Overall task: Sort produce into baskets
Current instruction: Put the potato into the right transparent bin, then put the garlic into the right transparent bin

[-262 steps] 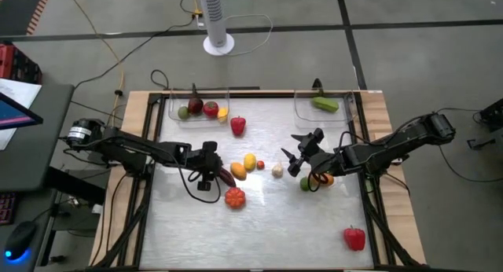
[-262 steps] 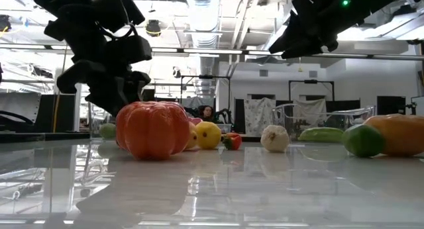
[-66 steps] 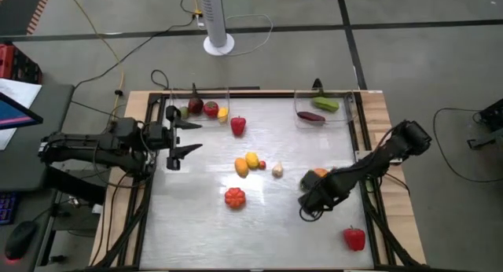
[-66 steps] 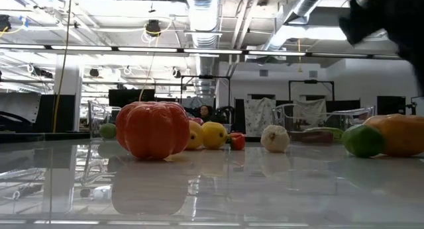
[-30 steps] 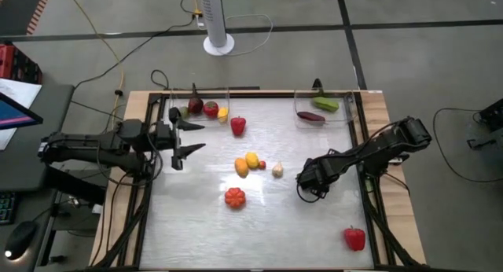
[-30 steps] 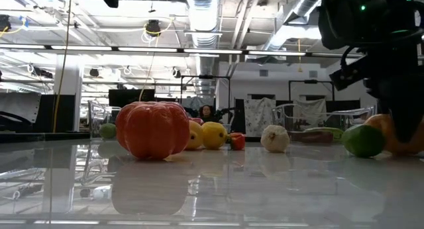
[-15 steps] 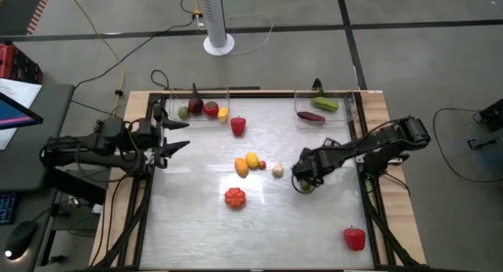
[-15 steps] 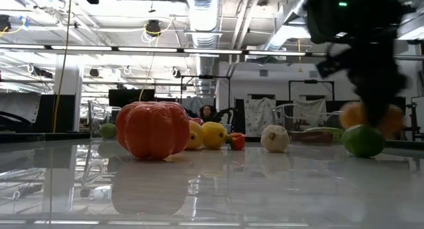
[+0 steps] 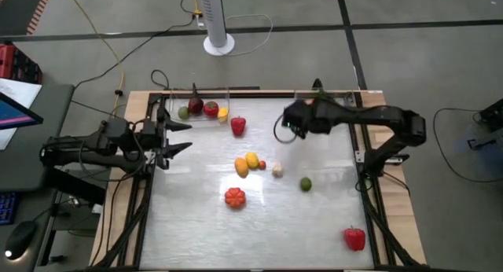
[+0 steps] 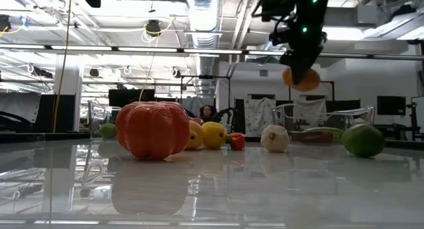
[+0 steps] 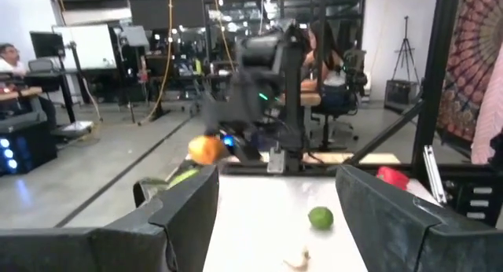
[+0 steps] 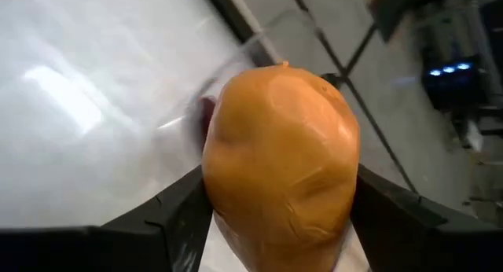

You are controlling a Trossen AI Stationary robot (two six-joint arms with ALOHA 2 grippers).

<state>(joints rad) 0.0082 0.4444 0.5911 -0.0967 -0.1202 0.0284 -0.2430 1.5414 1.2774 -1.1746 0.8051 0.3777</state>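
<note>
The right gripper sits in the upper middle of the high view, just beside the left edge of the right basket, and its fingers are closed around an orange vegetable. In the right wrist view that orange piece fills the centre of the frame, pressed between the two dark fingers. In the low view it hangs in the upper right, well above the table.

The left gripper waits at the left edge of the table in the high view, its fingers spread wide with nothing between them.

The left basket, in the upper left of the table, holds a green lime, a dark red piece, a red piece and a small yellow piece. A red pepper stands just beside that basket on the bare table.

Near the table's centre lie a yellow lemon, an orange mango-like fruit, a tiny red piece and the white garlic. Below them sits the orange tomato. A second green lime lies right of centre, apart from the others, and another red pepper rests alone in the lower right corner.
</note>
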